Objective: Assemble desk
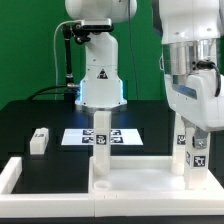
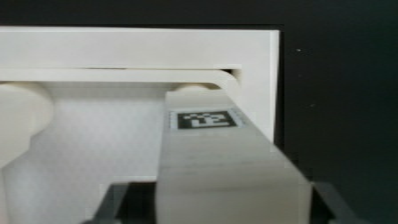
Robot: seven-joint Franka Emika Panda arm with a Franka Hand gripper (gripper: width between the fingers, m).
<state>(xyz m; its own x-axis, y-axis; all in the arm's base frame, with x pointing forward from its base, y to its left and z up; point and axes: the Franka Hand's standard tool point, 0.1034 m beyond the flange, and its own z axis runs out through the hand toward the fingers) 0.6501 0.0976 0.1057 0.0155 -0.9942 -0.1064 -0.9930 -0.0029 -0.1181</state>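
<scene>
The black table (image 1: 30,120) fills the scene, with the long low white border frame (image 1: 12,172) along its near edge. Inside the frame, at the near right of the exterior view, lies the desk top (image 1: 140,183), a wide white tray with a raised rim. Beyond it, flat on the table, sits the marker board (image 1: 100,137). The gripper (image 1: 194,133) hangs over the top's right end, its jaws set narrow and clamped on an upright leg (image 1: 195,158) standing at the top's right corner; the wrist view shows this tagged leg (image 2: 217,150) running between the fingers (image 2: 326,203). Another leg (image 1: 101,150) stands upright at the top's left end. A small loose leg (image 1: 40,140) lies on the table, far left, well apart.
</scene>
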